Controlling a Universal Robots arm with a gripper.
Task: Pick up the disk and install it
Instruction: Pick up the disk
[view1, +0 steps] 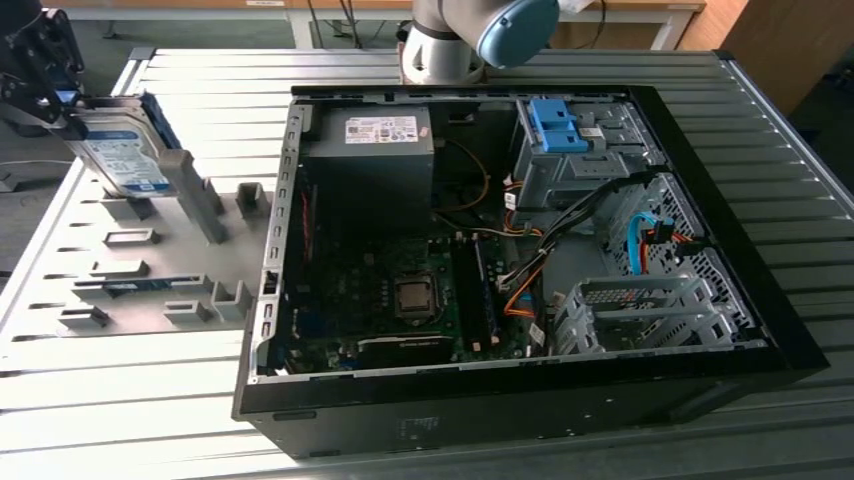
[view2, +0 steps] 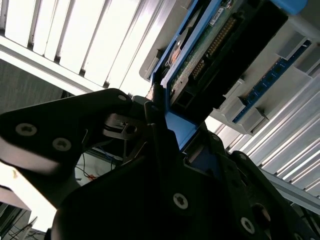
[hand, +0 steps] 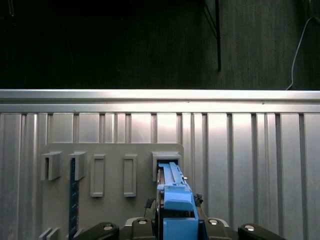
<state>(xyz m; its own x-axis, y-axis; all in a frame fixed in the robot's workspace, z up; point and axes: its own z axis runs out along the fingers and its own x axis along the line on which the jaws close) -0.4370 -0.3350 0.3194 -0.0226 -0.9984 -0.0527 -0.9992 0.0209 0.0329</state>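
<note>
**Tool clamps the disk at the grey rack, with the open computer case well off to one side.**
The tool pinches the disk's upper end and the drive hangs upright beneath it. A straight, untilted pull should keep the blue rails from binding. The jaws' contact is in shadow, and it is unclear whether the lower end has cleared its slot.

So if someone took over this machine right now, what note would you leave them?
Hold: the gripper has its jaws shut on the disk, which stands upright.
Place: at the grey holder plate, on the exterior view's left; unclear whether it is out of its slot.
Done: disk gripped.
Left: disk not yet in the open computer case.
</note>
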